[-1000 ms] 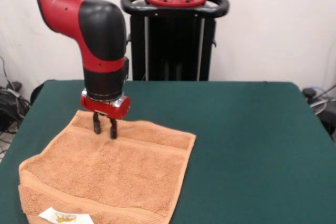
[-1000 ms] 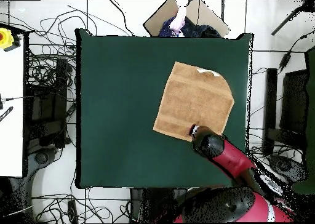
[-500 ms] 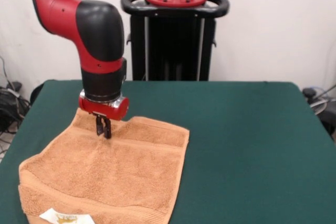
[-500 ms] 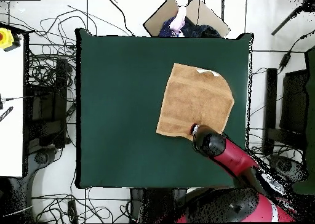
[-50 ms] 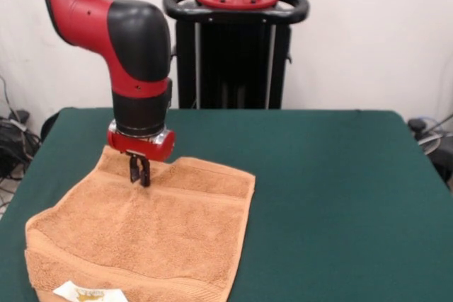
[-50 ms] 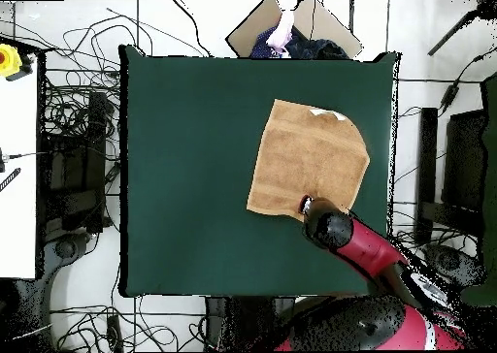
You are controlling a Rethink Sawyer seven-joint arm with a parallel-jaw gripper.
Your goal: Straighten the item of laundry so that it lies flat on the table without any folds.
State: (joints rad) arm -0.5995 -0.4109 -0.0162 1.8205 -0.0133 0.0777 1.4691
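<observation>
Since 1.0 s ago, the pincer (image 5: 139,177) had clenched on the towel (image 5: 145,235) near its far border band, drawing the far-right corner inward (little change over the last half second). Towel lay below the pincer, white label (image 5: 88,293) at its near edge. Table (image 5: 340,196) ran open to the pincer's side.

Nubby terry-cloth towel (image 5: 148,235), matt felt-like table (image 5: 340,196), glossy plastic arm (image 5: 134,40)
</observation>
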